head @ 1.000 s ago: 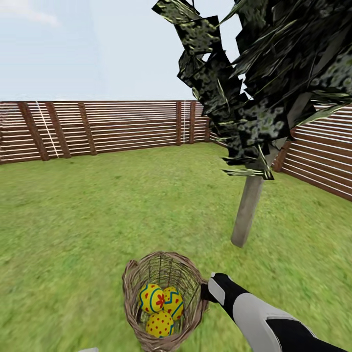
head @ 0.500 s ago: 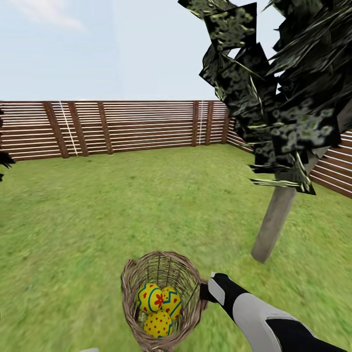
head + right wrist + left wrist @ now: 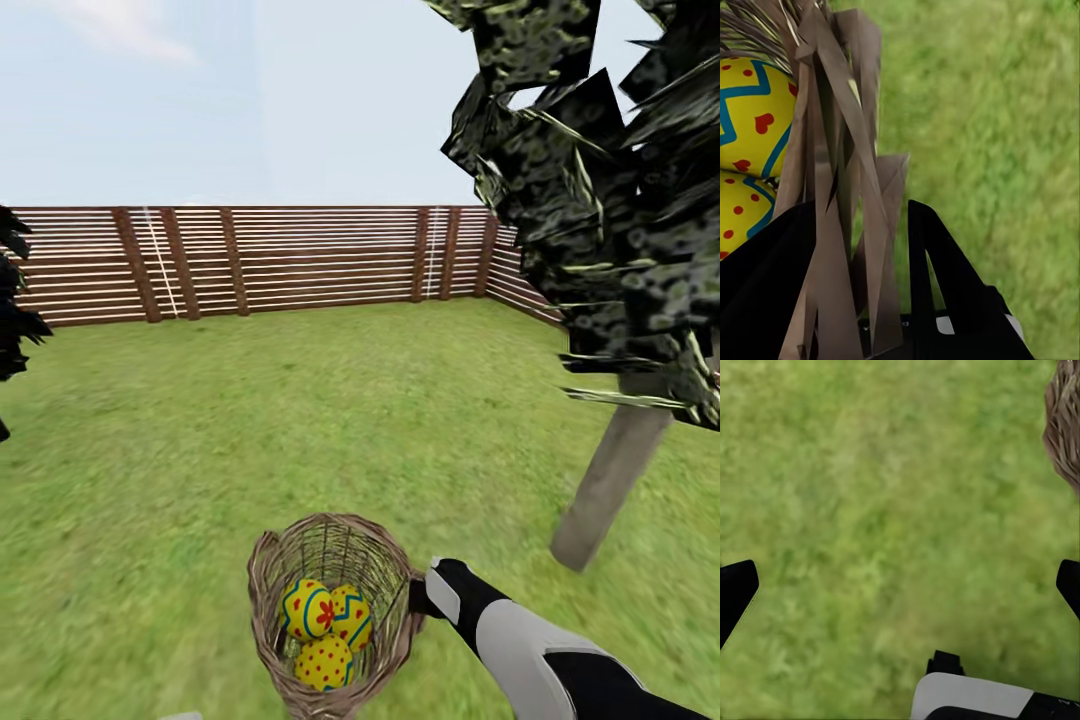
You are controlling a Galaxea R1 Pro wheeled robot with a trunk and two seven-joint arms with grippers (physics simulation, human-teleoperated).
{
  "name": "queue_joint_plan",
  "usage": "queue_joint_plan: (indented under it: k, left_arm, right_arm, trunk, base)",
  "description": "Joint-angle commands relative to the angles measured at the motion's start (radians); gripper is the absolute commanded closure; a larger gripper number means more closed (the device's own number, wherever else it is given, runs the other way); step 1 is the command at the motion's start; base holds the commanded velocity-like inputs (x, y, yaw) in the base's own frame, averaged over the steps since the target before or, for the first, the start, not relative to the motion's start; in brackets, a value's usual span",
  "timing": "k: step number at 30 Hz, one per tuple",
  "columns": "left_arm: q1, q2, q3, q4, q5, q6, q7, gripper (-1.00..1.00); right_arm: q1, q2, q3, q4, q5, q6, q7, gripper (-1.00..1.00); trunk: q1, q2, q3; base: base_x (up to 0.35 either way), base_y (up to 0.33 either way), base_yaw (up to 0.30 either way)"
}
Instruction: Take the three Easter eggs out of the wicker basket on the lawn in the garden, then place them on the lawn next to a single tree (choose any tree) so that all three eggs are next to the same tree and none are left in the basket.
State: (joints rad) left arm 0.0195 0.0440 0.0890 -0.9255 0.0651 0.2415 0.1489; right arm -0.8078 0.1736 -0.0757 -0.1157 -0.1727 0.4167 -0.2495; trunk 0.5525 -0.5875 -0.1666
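The wicker basket (image 3: pixel 266 590) is low in the head view, with three yellow Easter eggs (image 3: pixel 308 608) (image 3: pixel 352 616) (image 3: pixel 325 662) inside it. My right gripper (image 3: pixel 418 598) is shut on the basket's right rim. In the right wrist view its black fingers (image 3: pixel 937 277) clamp the woven rim (image 3: pixel 832 150), and two eggs (image 3: pixel 750 112) (image 3: pixel 742 214) show behind the rim. The tree's pale trunk (image 3: pixel 612 480) stands on the lawn (image 3: pixel 300 420) to the right, ahead of the basket. My left gripper (image 3: pixel 900 592) is open over bare grass, with the basket's edge (image 3: pixel 1065 420) nearby.
A brown slatted fence (image 3: pixel 300 255) closes the far side of the garden and runs on behind the tree at the right. Dark foliage (image 3: pixel 640 200) hangs low over the trunk. More dark leaves (image 3: pixel 10 300) show at the left edge. Open grass lies ahead and to the left.
The whole view has swung left, so the tree has slid right and nearer in the picture. The basket, eggs and right arm keep their place in the view.
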Motion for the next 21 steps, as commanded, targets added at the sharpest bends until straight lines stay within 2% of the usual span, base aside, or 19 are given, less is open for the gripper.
queue_joint_plan:
  k: [1, 4, 12, 18, 21]
  left_arm:
    - [0.0, 0.0, -0.002, -0.003, 0.006, 0.005, 0.005, -1.0]
    - [0.0, -0.001, -0.002, -0.002, 0.004, 0.005, 0.007, -1.0]
    - [0.0, 0.0, -0.002, -0.002, 0.004, -0.005, 0.008, -1.0]
    - [0.0, 0.0, -0.002, -0.002, 0.002, -0.008, 0.008, -1.0]
    - [0.0, -0.001, -0.001, -0.002, 0.005, -0.008, 0.009, -1.0]
  right_arm:
    - [-0.001, 0.001, -0.015, -0.002, -0.011, 0.002, -0.005, 1.0]
    - [-0.001, 0.001, -0.015, -0.002, -0.011, -0.001, -0.005, 1.0]
    - [-0.001, 0.001, -0.015, -0.002, -0.011, -0.004, -0.005, 1.0]
    - [-0.001, 0.001, -0.015, -0.002, -0.011, -0.004, -0.005, 1.0]
    - [-0.001, 0.001, -0.015, -0.002, -0.011, -0.004, -0.006, 1.0]
  trunk:
    - [0.001, -0.001, -0.001]
    - [0.001, -0.001, -0.001]
    - [0.001, -0.001, -0.001]
    - [0.001, -0.001, 0.001]
    - [0.001, -0.001, 0.002]
  base:
    - [0.311, 0.175, 0.281]
    - [0.311, 0.175, 0.148]
    - [0.311, 0.163, 0.004]
    - [0.293, 0.112, -0.084]
    - [0.092, 0.015, -0.021]
